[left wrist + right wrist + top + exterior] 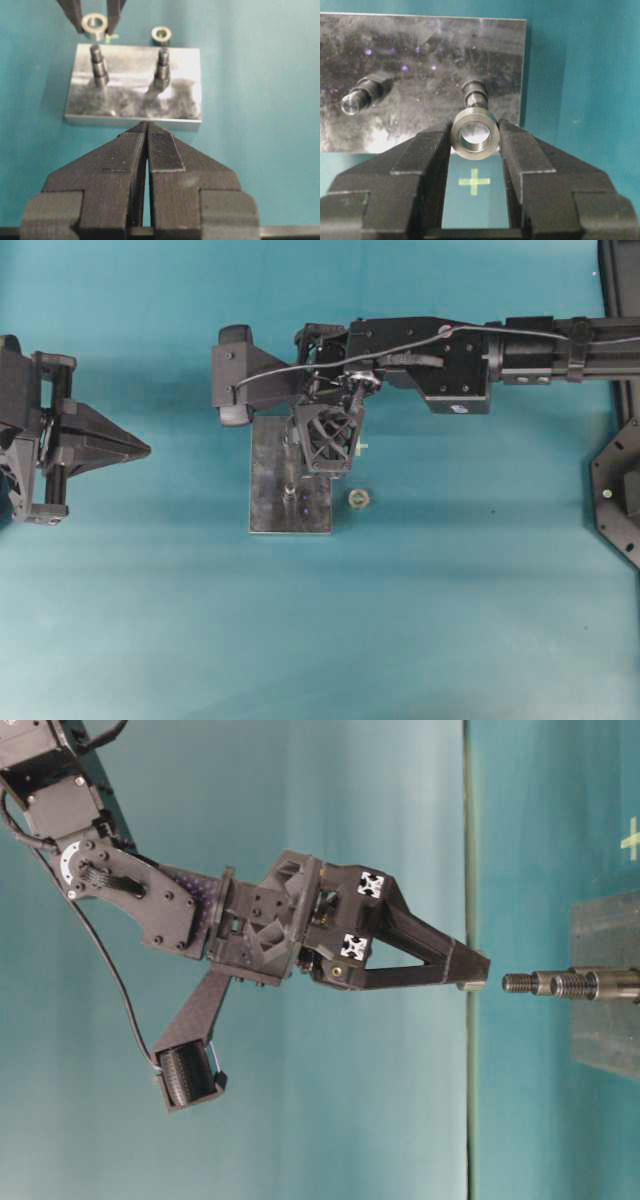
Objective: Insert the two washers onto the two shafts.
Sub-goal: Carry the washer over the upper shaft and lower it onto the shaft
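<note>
The right claw (pixel 474 137) grips a metal washer (pixel 474 133) between its two fingers. In the right wrist view the washer is held level, its hole facing the camera, and each finger presses on one side of it. Just behind the washer a threaded shaft (pixel 474 93) stands on a grey metal plate (pixel 430 60). A second shaft (pixel 362 97) stands on the same plate, apart from the first one. Under the claw a small yellow cross (pixel 474 181) is marked on the teal desk (pixel 580 90).

In the overhead view the right arm reaches from the right side across to the plate (pixel 268 475), and the right claw (pixel 330 445) hangs over the plate's right part. A second washer (pixel 359 499) lies flat on the desk just beside the right edge of the plate.

In the table-level view the fingertips of the right claw (pixel 472 982) are near the free end of the shaft (pixel 530 983) but apart from it, and they are about in line with it.

The left claw (pixel 146 131) is closed and grips nothing; its fingers meet at the tips. In the overhead view the left claw (pixel 140 449) is at the left, well apart from the plate. In the left wrist view it points toward the near edge of the plate (pixel 135 102), and the held washer (pixel 94 26) is above one shaft (pixel 98 66).
</note>
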Controlling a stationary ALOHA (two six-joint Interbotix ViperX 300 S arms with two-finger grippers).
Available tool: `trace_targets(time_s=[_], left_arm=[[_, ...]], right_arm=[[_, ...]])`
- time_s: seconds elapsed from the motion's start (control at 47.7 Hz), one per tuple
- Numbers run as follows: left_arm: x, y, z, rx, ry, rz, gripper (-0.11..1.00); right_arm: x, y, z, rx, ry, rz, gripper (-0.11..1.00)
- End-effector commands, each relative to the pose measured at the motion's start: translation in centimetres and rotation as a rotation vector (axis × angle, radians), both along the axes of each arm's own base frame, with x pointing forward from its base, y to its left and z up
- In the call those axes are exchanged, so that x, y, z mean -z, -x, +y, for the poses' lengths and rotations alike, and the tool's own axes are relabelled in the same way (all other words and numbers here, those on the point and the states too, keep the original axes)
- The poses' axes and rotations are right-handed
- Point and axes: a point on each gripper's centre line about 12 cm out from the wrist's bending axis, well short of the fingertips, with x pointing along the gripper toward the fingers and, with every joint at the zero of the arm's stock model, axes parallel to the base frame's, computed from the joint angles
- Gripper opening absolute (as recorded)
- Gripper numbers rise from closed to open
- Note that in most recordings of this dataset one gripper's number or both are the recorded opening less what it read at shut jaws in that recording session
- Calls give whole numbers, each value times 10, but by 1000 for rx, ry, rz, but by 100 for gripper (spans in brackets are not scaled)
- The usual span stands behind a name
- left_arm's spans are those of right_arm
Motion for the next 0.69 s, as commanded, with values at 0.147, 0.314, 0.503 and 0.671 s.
trace_targets(time_s=[0.147,0.314,0.503,0.671], left_arm=[[-7,-1,0,0,-2,-24,0],[-6,-1,0,0,-2,-21,0],[-5,-1,0,0,-2,-18,0],[-4,0,0,0,-1,-17,0]], right_arm=[[-13,-10,0,-15,11,-59,32],[-8,-14,0,-18,9,-50,32],[-1,-14,0,-21,8,-33,32],[3,-14,-1,-19,5,-15,32]])
